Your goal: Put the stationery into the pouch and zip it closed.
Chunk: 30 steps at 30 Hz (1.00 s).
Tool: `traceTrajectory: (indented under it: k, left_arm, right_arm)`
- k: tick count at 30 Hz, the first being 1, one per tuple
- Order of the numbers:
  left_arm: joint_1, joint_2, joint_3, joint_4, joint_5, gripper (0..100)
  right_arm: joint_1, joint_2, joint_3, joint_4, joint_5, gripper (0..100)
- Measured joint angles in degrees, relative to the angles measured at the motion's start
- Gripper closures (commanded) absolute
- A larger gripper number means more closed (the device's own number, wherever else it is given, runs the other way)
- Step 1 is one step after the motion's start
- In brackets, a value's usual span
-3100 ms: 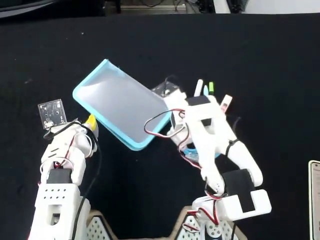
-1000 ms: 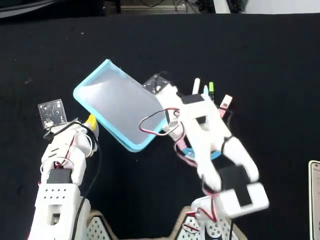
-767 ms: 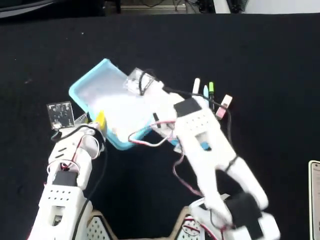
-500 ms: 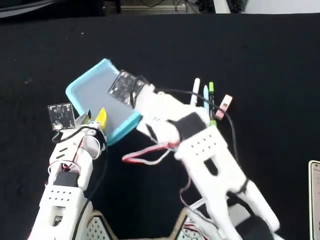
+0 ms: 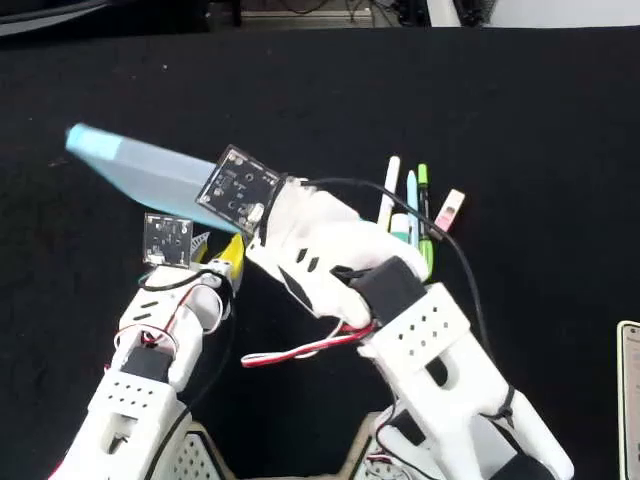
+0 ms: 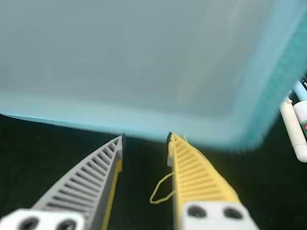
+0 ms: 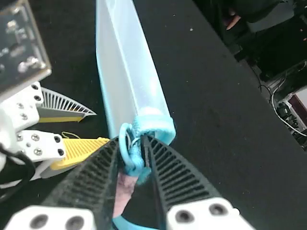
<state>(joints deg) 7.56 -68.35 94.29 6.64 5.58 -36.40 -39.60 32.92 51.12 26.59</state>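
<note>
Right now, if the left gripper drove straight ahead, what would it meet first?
The pouch: its blue edge lies just beyond the open left gripper, though the gap between them is hard to judge.

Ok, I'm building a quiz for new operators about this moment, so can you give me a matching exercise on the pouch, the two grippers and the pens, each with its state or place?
Things:
1. pouch
2. left gripper
3. right gripper
4. pens

States or places:
A. lying side by side on the table
B. open, fingertips close to the pouch's long edge
C. light blue, held by one end
D. shut on the loop at the pouch's end

Pairs: 1-C, 2-B, 3-D, 4-A
</note>
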Motion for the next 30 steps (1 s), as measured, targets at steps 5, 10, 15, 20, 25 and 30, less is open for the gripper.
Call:
traceTrajectory:
  k: [5, 10, 15, 20, 25, 30]
  left_arm:
    - [0.4, 0.0, 0.0, 0.0, -0.2, 84]
    - [0.4, 0.0, 0.0, 0.0, -0.2, 84]
    - [1.9, 0.0, 0.0, 0.0, -0.2, 84]
    - [2.9, 0.0, 0.0, 0.0, 4.0, 84]
    - [-3.0, 0.0, 0.0, 0.0, 4.8, 84]
    - [-12.0, 0.0, 0.0, 0.0, 5.4, 84]
  right_arm:
    - [0.2, -5.7, 1.2, -0.1, -1.1, 98.7]
    - [-0.6, -14.8, 7.4, -1.1, -1.1, 98.7]
    - [-3.2, -20.5, 15.3, -10.1, -1.1, 98.7]
    - [-5.7, -21.8, 20.9, -18.5, -1.1, 98.7]
    - [-5.7, -22.3, 21.5, -18.5, -1.1, 98.7]
    - [-5.7, -25.4, 24.3, -16.2, -1.3, 98.7]
